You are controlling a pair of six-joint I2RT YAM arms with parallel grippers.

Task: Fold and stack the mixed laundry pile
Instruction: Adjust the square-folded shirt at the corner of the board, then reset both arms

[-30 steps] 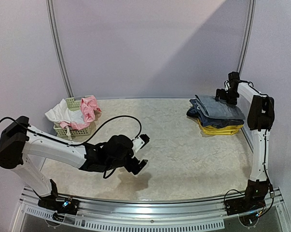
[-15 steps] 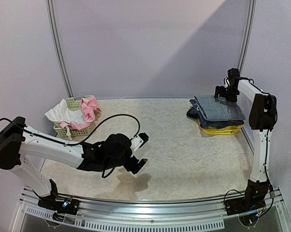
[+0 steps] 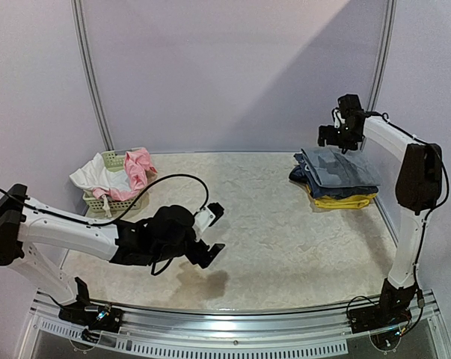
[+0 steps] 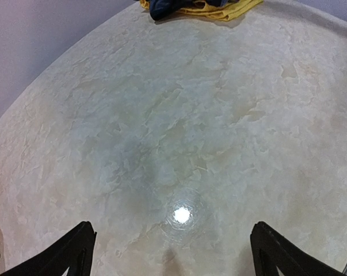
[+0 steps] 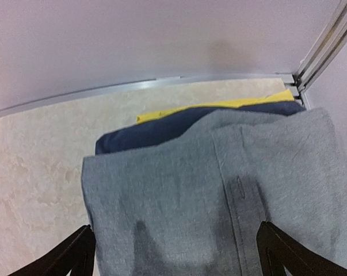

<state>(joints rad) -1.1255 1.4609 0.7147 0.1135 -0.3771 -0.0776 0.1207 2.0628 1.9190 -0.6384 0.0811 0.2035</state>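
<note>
A folded stack lies at the back right, with grey trousers [image 3: 339,169] on top, a navy layer [image 5: 144,135] under them and a yellow piece [image 3: 343,201] at the bottom. My right gripper [image 3: 334,142] hangs open just above the stack's far edge, and the grey cloth [image 5: 219,184] fills the space below its jaws [image 5: 176,256] without touching them. White cloth [image 3: 94,176] and pink cloth [image 3: 139,166] spill from the basket at the left. My left gripper [image 3: 218,233] stands open and empty over bare table [image 4: 173,253].
A pale-green lattice basket [image 3: 113,200] sits at the back left by the wall. The marbled tabletop [image 3: 285,239] spreads between both arms. A metal frame post [image 5: 325,43] rises right behind the stack. A black cable [image 3: 176,179] loops over the left arm.
My right gripper has risen and swung left, from the stack's right rear to above its far edge. The left arm has drawn slightly back toward the left. Both grippers stayed open.
</note>
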